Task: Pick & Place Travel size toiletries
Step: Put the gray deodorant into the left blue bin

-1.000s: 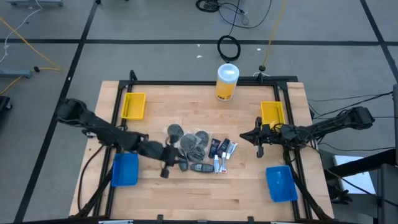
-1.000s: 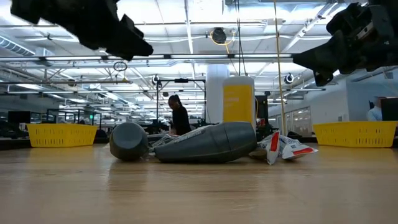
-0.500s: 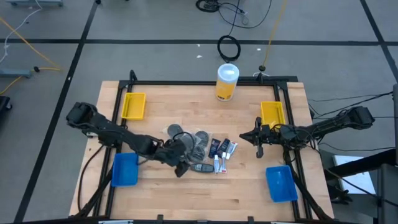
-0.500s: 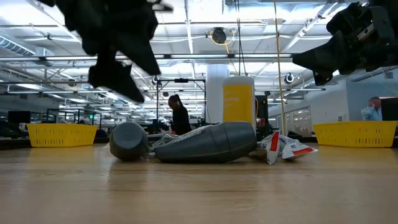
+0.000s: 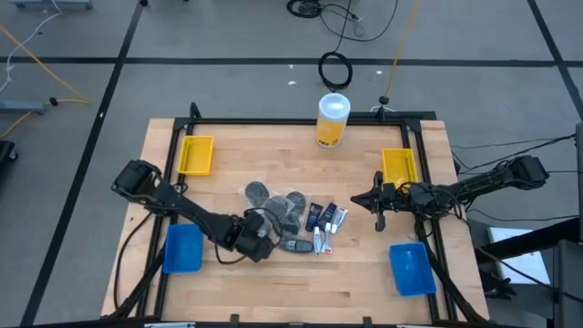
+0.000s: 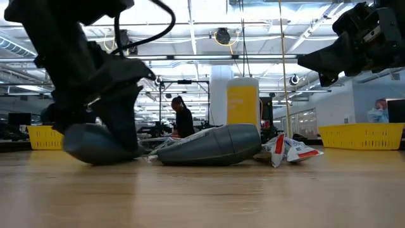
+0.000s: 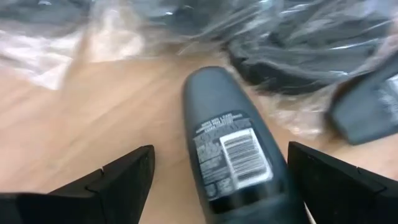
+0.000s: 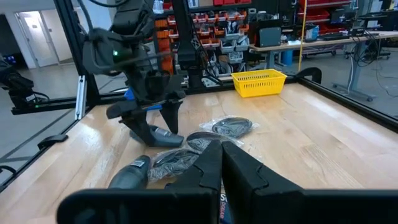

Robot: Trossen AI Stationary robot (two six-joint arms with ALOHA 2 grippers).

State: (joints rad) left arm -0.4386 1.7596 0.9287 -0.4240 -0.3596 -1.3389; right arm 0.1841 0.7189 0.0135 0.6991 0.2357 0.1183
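Your left gripper (image 7: pixel 214 180) had its fingers (image 7: pixel 115 177) spread wide on either side of a dark grey bottle (image 7: pixel 227 146) lying on the tabletop (image 5: pixel 364 273), at the near-left edge of the pile of toiletries (image 5: pixel 291 217). Your right gripper (image 5: pixel 380 219), fingers closed and empty, waited above the tabletop near the yellow bin (image 5: pixel 398 164).

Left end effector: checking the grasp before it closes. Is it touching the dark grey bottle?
Touching. In the left wrist view the open left end effector straddles the dark grey bottle, with bare wood showing between the bottle and the left fingertip, but the right finger against the bottle's side.
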